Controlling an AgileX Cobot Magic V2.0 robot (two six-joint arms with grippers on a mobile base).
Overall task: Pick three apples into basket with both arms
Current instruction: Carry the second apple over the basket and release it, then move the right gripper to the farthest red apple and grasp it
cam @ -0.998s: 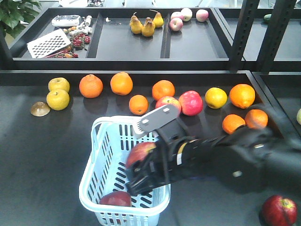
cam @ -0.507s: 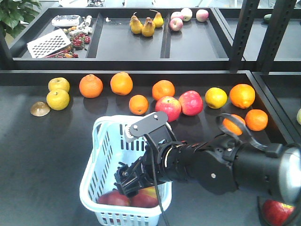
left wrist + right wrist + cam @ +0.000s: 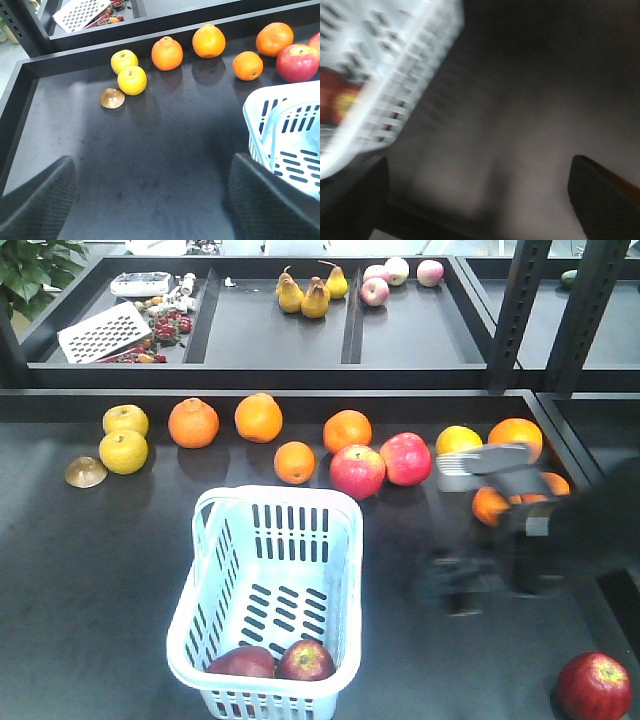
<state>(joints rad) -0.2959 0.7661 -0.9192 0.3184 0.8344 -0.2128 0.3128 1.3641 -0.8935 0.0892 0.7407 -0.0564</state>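
Note:
The pale blue-white basket stands at the front middle of the dark table. Two dark-red apples lie at its near end. The third dark-red apple lies on the table at the front right. My right arm is motion-blurred, right of the basket. Its gripper is open and empty above bare table. The right wrist view shows wide-apart fingers, with the basket and an apple at the upper left. My left gripper is open and empty, left of the basket.
A row of oranges, yellow citrus and two pinkish-red apples lies behind the basket. A brown half-shell sits at the left. A raised black rim and trays with pears lie beyond.
My right gripper lowered an apple into the basket, let it go, then pulled out to the right. The basket now holds two apples.

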